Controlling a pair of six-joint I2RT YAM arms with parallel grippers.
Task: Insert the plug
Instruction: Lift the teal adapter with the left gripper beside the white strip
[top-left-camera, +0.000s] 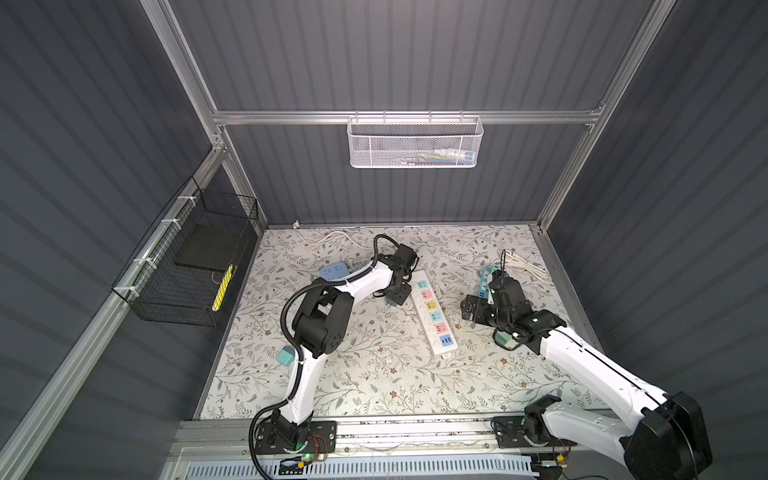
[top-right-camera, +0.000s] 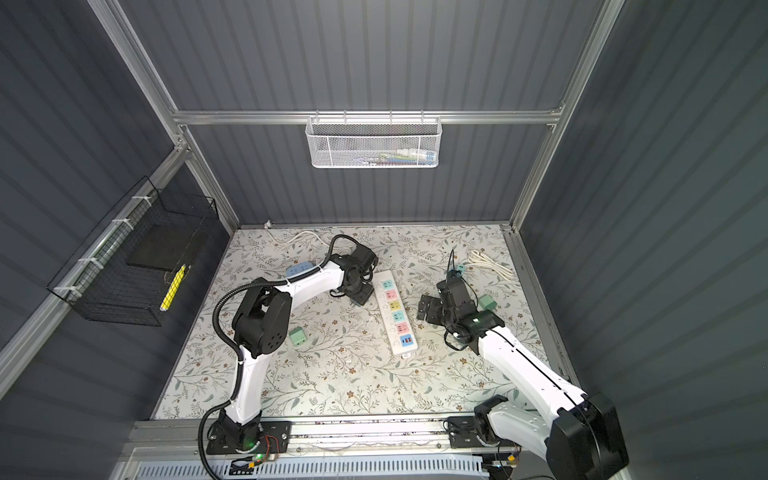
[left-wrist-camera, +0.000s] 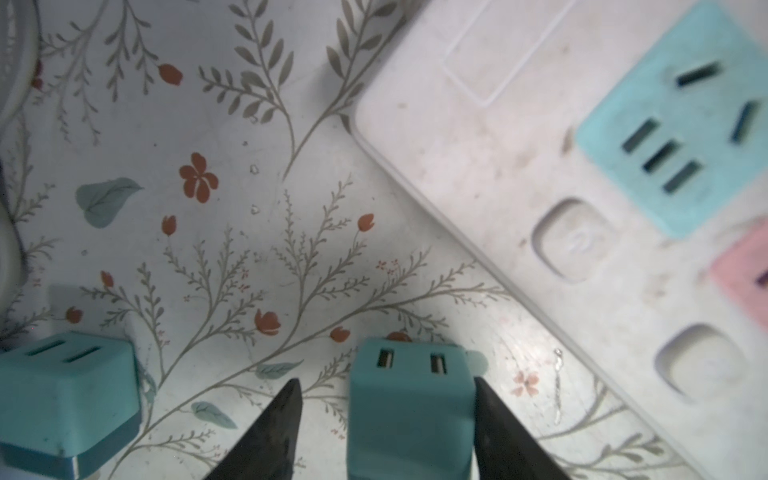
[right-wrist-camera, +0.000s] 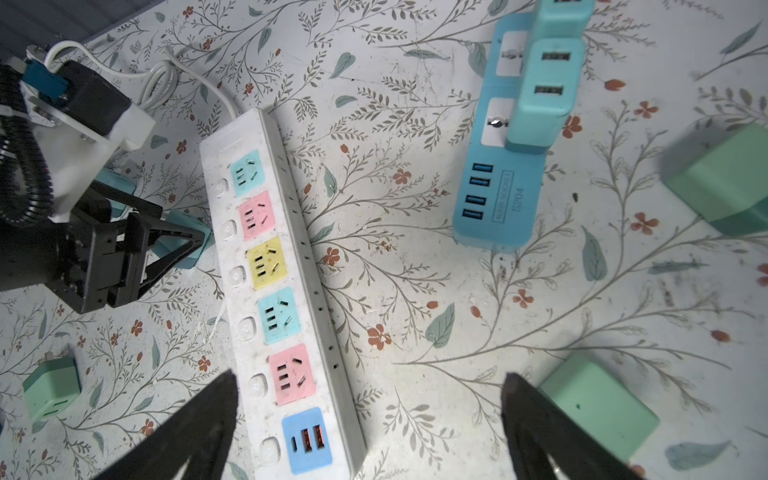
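Note:
A teal plug (left-wrist-camera: 409, 407) with two USB slots lies on the floral table between the fingers of my left gripper (left-wrist-camera: 386, 380). One finger touches its side and a gap shows at the other, so the gripper is open around it. The white power strip (top-left-camera: 432, 316) with coloured sockets lies just beside it, and its teal end socket (left-wrist-camera: 681, 124) is closest. In both top views the left gripper (top-left-camera: 392, 301) (top-right-camera: 361, 296) is low at the strip's left side. My right gripper (right-wrist-camera: 370, 376) hangs wide open and empty over the table to the right of the strip.
A second teal plug (left-wrist-camera: 66, 399) lies near the left gripper. A blue power strip (right-wrist-camera: 498, 166) carries two teal plugs (right-wrist-camera: 540, 91). Green plugs (right-wrist-camera: 598, 411) (right-wrist-camera: 723, 183) (right-wrist-camera: 52, 390) lie scattered. A coiled white cable (top-left-camera: 525, 264) lies at the back right.

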